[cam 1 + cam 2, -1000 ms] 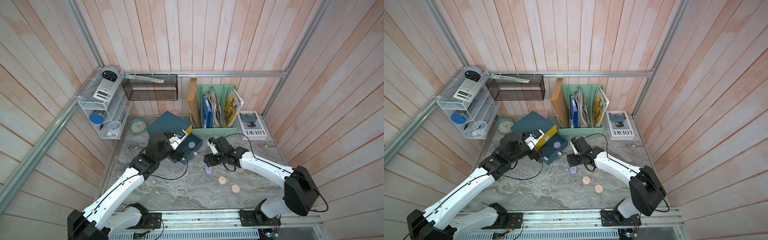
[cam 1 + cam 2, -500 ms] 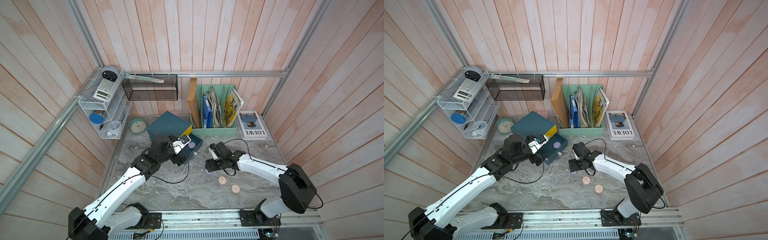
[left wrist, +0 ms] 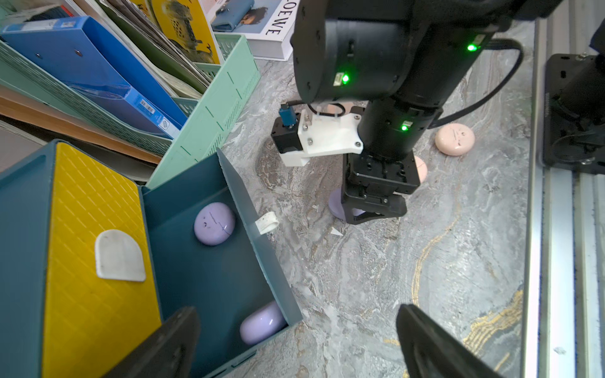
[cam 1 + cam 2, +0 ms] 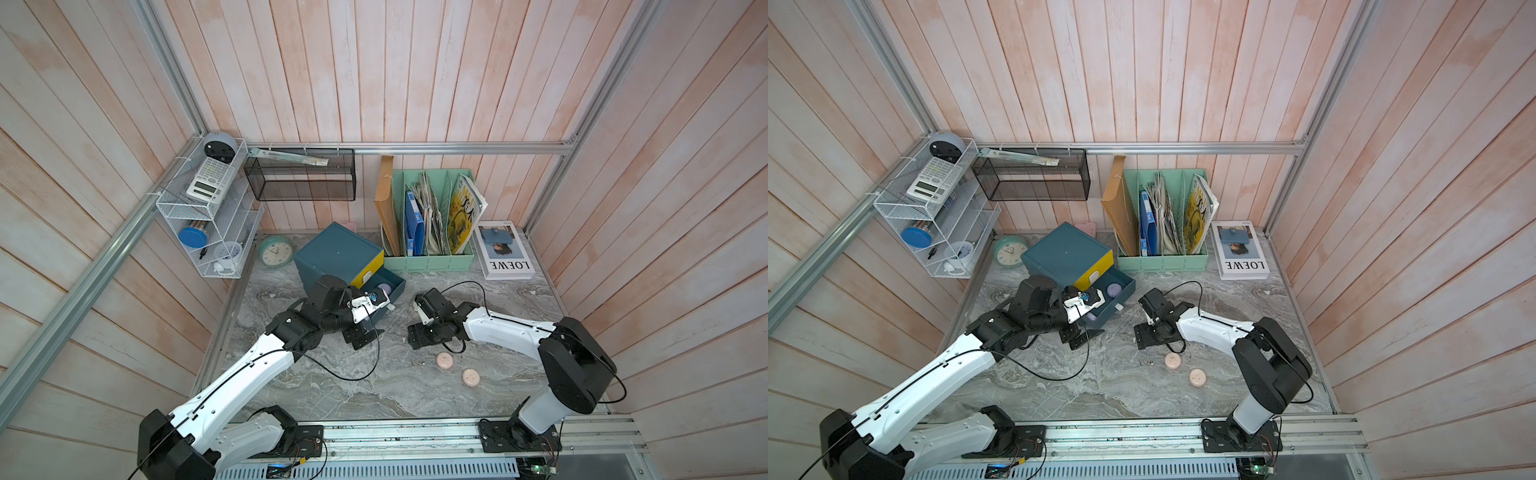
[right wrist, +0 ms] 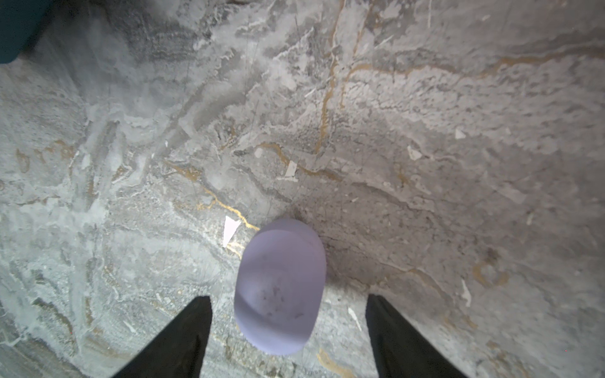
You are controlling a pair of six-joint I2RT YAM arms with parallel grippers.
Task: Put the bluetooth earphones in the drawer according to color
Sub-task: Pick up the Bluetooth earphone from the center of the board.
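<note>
The loose lilac case [image 3: 335, 204] is hidden under the right gripper [image 4: 417, 337] in both top views; the left wrist shows only a sliver. A pink case [image 3: 422, 168] is half hidden behind that gripper. In the drawer [image 3: 203, 281], the near lilac case [image 3: 262, 322] sits partly behind the front wall. A pink thing [image 4: 1086, 227] behind the chest [image 4: 1065, 251] is mostly hidden.

Two lilac cases [image 3: 214, 223] in open teal drawer [image 3: 203, 281]; third case [image 5: 280, 288] (flat, ungripped) between my right gripper's [image 5: 286, 297] fingers; pink cases [image 4: 444, 360] nearby.
</note>
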